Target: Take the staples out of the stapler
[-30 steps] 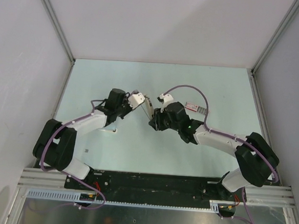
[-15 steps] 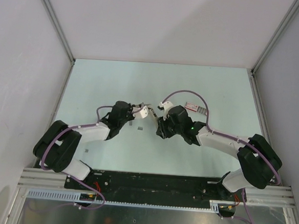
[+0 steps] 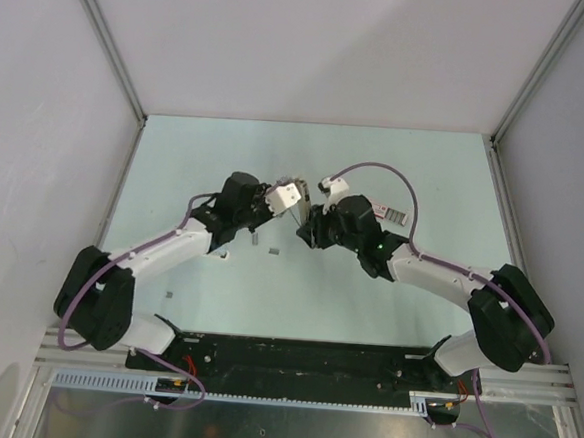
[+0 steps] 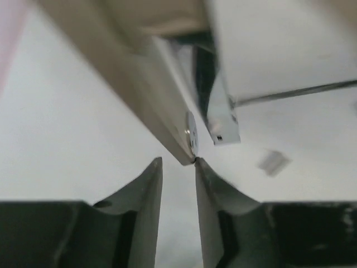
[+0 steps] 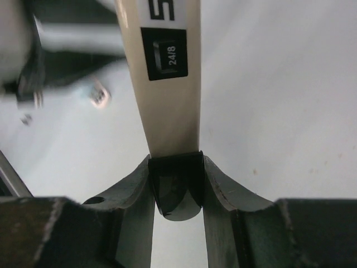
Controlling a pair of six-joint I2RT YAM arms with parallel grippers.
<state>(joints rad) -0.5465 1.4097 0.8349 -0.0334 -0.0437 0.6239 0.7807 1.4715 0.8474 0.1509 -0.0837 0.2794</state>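
While my right gripper (image 5: 175,167) is clamping the stapler (image 5: 167,95) by its black rear end, it's holding it between the two arms, apparently raised off the table (image 3: 206,153). My left gripper (image 4: 178,164) is sitting at the other end with fingers parted by a narrow gap, gripping nothing. The cream tip is just meeting the fingertip ends.

Stapler is hanging open: the metal magazine rail (image 4: 222,124) is standing clear of the cream body. At least two small grey strips of the staples (image 4: 273,162) are lying on the table below. Can't tell whether more are sitting in the rail.

Handling guess: stapler is light and rigid, but the shell is looking smooth, so I'm expecting it to pivot under side load. I'm judging the squared rear block the best hold, flat faces against the pads. Staples are tiny, thin and prone to scattering, so I'm favouring shaking or pushing them out over pinching.
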